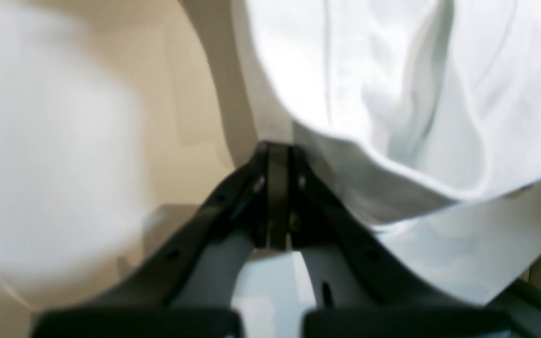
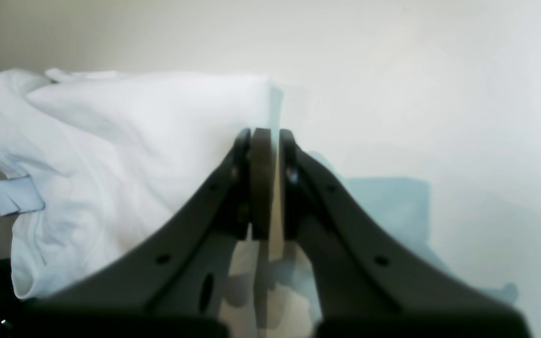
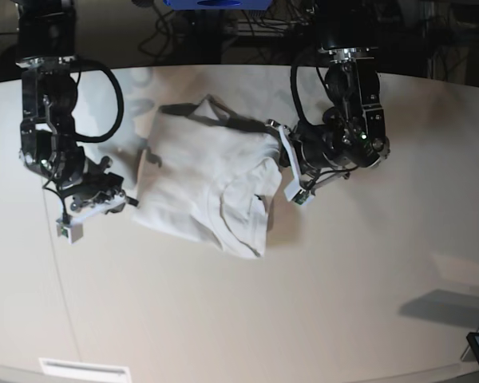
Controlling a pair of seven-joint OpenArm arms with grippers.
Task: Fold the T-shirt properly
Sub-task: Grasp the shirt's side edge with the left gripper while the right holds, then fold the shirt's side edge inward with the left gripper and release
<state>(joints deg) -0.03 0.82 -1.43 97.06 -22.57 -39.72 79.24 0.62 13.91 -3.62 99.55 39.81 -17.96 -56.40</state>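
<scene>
place: robotics lab | evidence: two arms (image 3: 52, 120), cable tangle (image 3: 263, 20) behind tabletop (image 3: 303, 303)

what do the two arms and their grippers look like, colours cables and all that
Both arms are black and blocky with loose black cables looping beside them. The left gripper and right gripper have matte black fingers that taper to a point, with small round holes along them. In the base view each wrist carries a white part, the left arm's with a small green bit.

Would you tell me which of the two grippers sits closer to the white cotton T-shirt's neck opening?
The left gripper, on the base view's right, sits beside the white cotton T-shirt near its collar; the right gripper is at the opposite edge.
</scene>
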